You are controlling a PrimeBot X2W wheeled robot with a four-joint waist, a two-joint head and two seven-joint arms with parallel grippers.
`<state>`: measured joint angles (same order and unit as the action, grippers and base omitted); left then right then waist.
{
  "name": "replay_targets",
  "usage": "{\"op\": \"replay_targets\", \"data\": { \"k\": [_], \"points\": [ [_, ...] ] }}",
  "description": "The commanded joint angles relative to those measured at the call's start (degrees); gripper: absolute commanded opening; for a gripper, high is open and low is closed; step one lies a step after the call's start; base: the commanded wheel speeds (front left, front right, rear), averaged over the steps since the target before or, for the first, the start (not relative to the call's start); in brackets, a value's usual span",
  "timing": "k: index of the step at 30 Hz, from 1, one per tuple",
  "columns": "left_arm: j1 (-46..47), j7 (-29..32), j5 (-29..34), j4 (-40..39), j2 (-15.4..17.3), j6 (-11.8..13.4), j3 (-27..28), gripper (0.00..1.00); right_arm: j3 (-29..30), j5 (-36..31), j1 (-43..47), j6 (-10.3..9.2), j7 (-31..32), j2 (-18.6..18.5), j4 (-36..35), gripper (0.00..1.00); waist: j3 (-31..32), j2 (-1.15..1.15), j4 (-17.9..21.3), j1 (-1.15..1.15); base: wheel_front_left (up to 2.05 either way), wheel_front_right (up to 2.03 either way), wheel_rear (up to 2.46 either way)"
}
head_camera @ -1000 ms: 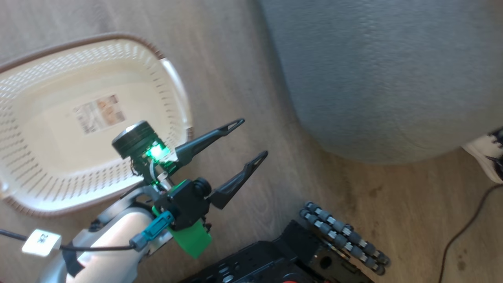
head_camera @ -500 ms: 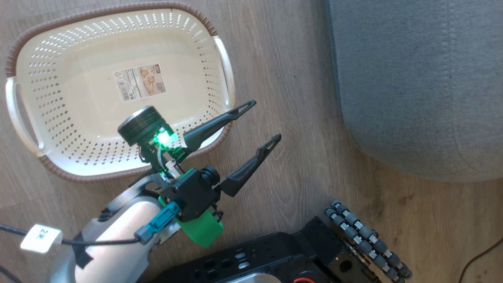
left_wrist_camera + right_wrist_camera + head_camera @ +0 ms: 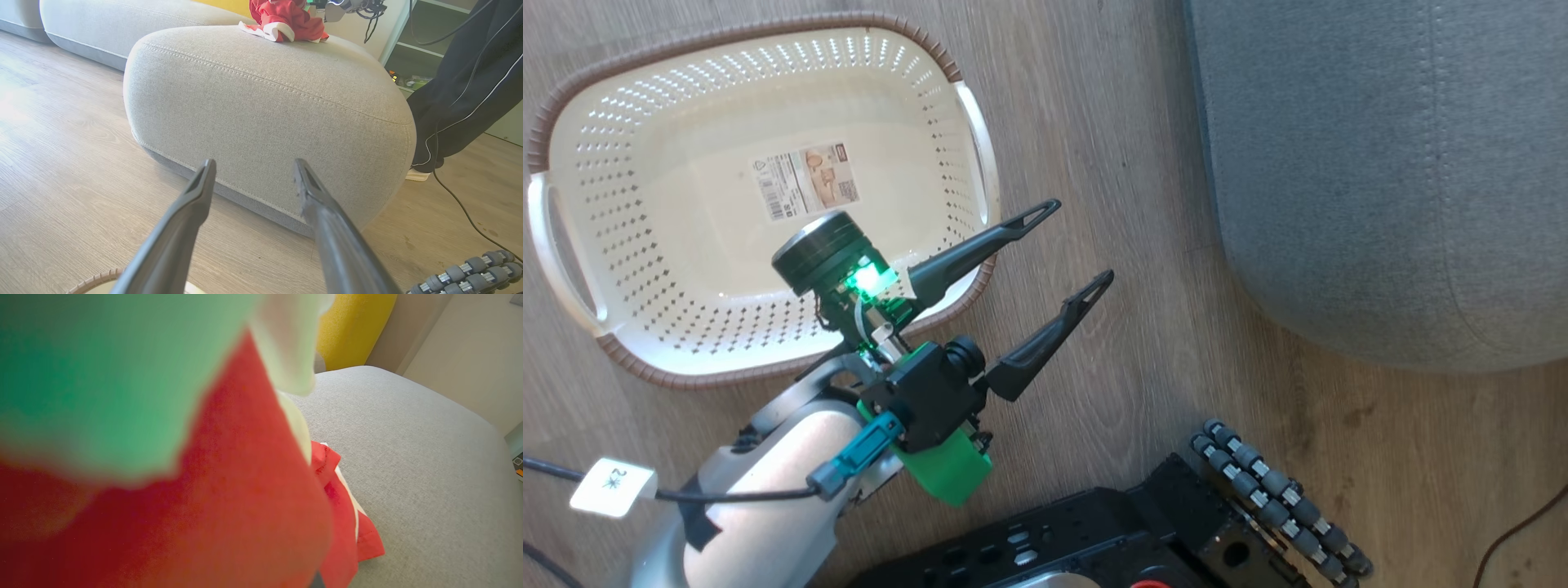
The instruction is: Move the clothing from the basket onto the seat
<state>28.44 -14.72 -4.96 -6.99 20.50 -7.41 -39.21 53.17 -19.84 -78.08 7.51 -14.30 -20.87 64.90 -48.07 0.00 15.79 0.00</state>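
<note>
Left claw (image 3: 1074,245) spread wide, empty, above floor (image 3: 1143,367) between basket (image 3: 980,155) and seat (image 3: 1380,163). Basket at 10 o'clock, seat at 2. Clothing (image 3: 286,20) heaped on seat top, 12 o'clock in left wrist view. Right claw hidden behind blurred red fabric: grip cannot tell.

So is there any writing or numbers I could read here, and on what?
"2", then an unclear mark: white tag on a black cable.
Paper label inside the basket: print too small to read.
No other text is legible.
</note>
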Motion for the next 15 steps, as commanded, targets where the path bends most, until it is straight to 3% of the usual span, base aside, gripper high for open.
{"op": "replay_targets", "data": {
  "k": [1,2,15],
  "points": [
    [0.0,-0.3,0.2,-1.7,0.1,-0.1,0.7,1.00,0.0,-1.1,-1.3,-0.02,-0.3,-1.3,-1.8,0.85,0.7,0.00,0.2,0.00,0.00,0.00,0.00],
    [0.0,-0.3,0.1,-1.7,0.0,-0.1,0.6,1.00,-0.1,-1.8,-1.2,-0.02,-0.4,-1.4,-1.9,1.00,0.9,0.00,0.2,0.00,0.00,0.00,0.00],
    [-0.8,-0.3,-1.0,-0.4,-3.9,-0.1,-0.1,1.00,-2.1,-8.4,0.0,-0.02,-0.1,-4.7,1.9,1.00,9.4,0.00,-0.3,0.00,0.00,0.00,0.00]
  ]
}}
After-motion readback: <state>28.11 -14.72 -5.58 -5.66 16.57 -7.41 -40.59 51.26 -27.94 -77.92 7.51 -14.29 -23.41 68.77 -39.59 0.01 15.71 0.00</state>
